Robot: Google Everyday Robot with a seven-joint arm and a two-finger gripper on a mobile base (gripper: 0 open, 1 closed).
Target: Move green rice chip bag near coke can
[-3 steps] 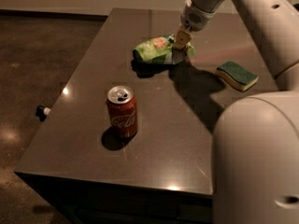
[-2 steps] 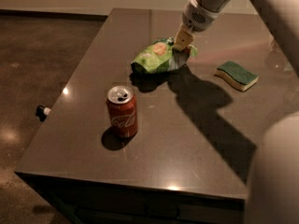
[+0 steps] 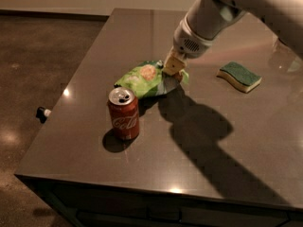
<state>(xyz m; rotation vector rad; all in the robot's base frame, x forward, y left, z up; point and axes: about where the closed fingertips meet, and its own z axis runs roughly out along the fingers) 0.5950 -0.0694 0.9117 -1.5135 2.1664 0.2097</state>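
Over the glossy brown desk [image 3: 213, 164], the crinkly green bag [image 3: 142, 78] hangs at the can's [image 3: 124, 113] 1 o'clock, close behind it. The gripper [image 3: 174, 71] is at the bag's 3 o'clock edge, tan fingers [image 3: 170, 65] pinching the foil. The bag's lower rim is hidden by the red cylinder. A wavy sponge [image 3: 239, 76] lies well apart at 3 o'clock.

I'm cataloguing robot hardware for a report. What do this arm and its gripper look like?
The arm is a smooth, rounded off-white shell, narrowing to a cylindrical wrist with a small dotted grille. The gripper, at the right end of the green rice chip bag, is blocky and pale tan. No cables or markings show.
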